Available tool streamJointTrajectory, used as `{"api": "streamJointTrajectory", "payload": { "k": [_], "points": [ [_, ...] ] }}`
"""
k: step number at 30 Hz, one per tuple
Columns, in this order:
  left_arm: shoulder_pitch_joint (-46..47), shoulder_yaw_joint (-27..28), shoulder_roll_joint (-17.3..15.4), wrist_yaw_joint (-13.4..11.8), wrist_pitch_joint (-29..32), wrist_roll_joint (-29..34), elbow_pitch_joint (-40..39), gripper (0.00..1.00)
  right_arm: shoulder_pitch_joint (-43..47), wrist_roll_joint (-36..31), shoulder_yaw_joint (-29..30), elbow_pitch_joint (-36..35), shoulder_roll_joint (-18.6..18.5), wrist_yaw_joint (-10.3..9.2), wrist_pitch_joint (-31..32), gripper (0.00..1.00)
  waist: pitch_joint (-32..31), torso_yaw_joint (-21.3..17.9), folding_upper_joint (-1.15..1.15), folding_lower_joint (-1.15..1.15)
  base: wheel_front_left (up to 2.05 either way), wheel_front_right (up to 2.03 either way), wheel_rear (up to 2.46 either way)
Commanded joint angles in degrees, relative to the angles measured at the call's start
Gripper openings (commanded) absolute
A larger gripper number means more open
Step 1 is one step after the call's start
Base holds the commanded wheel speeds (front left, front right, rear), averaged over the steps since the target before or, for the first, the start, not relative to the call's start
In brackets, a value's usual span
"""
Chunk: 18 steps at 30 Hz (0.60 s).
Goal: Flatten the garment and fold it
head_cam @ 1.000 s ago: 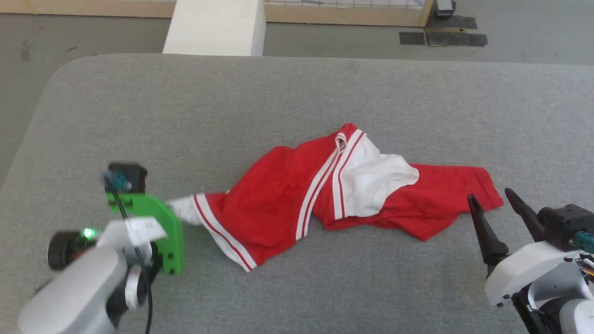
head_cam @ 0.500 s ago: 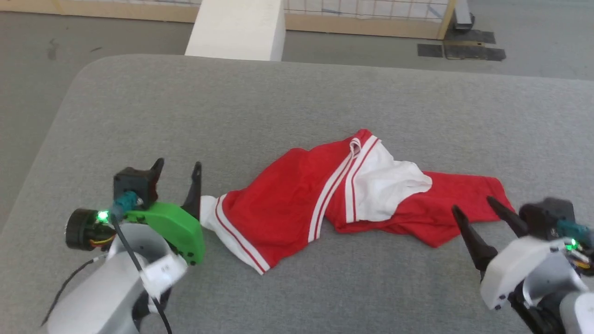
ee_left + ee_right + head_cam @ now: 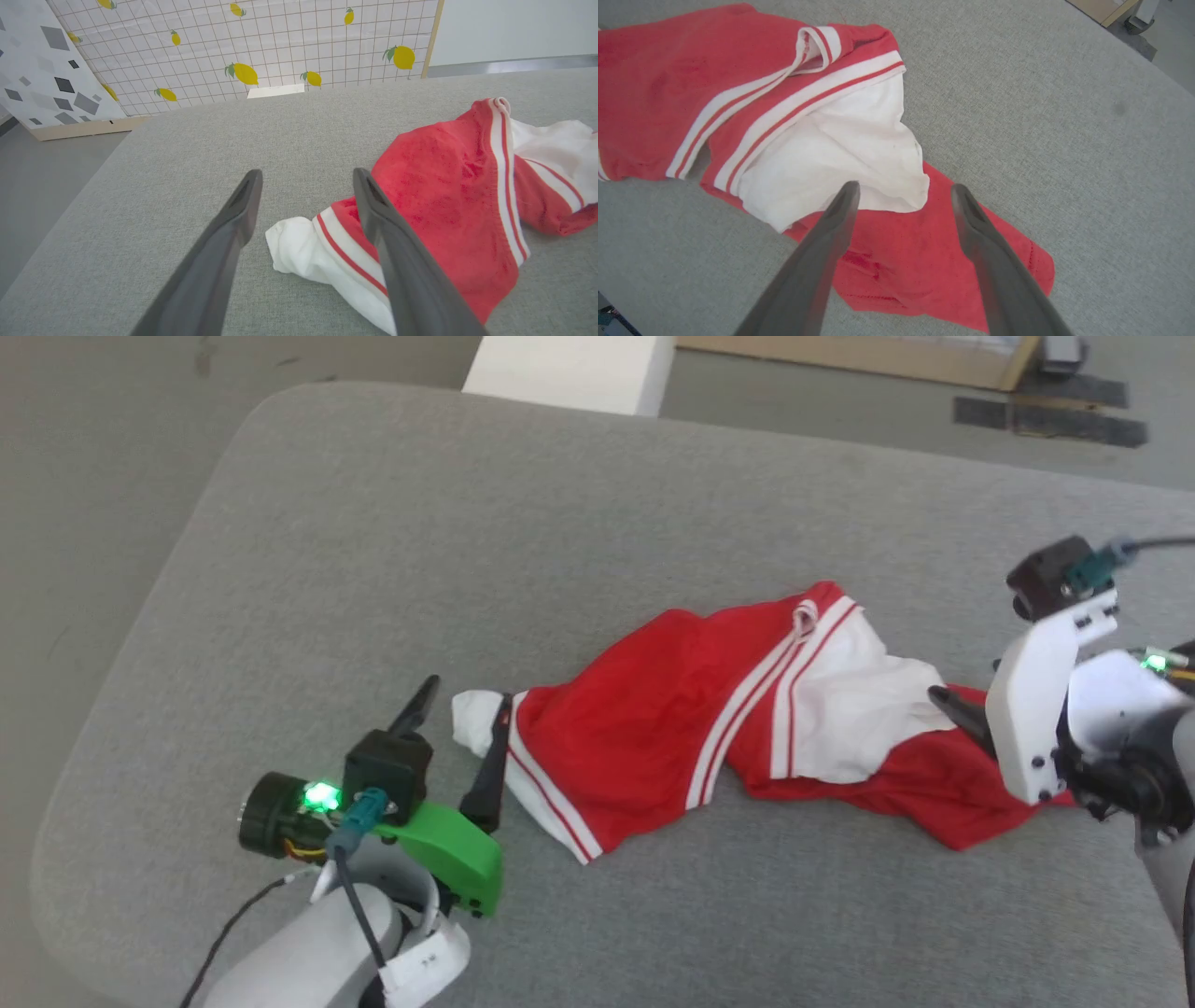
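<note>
Left fingers [image 3: 224, 252] opened, releasing one garment [image 3: 644, 728].

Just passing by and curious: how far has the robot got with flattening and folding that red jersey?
Hardly anything looks done: the jersey lies bunched on the grey table, white lining showing, no fold made. In hand: nothing is gripped; the left pincer stands open at its white corner, the right pincer open above its red end. Left: spreading it flat, then all the folding.

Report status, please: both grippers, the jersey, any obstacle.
Left gripper open at white corner of jersey, holding nothing. Right gripper open over its red end. Jersey crumpled, not folded, on grey surface. No obstacle seen.
</note>
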State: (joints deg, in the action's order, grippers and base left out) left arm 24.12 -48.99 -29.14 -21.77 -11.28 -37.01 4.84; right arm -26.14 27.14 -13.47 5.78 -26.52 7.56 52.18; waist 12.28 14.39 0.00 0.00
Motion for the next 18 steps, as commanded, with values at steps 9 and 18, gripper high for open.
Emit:
{"api": "streamJointTrajectory", "payload": {
  "k": [9, 18],
  "points": [
    [0.99, -1.01, 3.26, 0.52, -1.07, 1.08, 1.31, 1.0, -7.04, -0.16, -5.03, 8.53, -2.64, -0.08, 6.95, 1.0, 4.8, 6.42, 0.0, 0.0, 0.0, 0.0, 0.0],
    [2.24, -0.59, 5.04, 0.72, -1.96, 1.05, 2.33, 1.0, -6.33, 0.22, -9.66, 10.15, -6.03, -0.08, 6.72, 0.0, 7.61, 8.89, 0.0, 0.0, 0.0, 0.0, 0.0]
  ]
}}
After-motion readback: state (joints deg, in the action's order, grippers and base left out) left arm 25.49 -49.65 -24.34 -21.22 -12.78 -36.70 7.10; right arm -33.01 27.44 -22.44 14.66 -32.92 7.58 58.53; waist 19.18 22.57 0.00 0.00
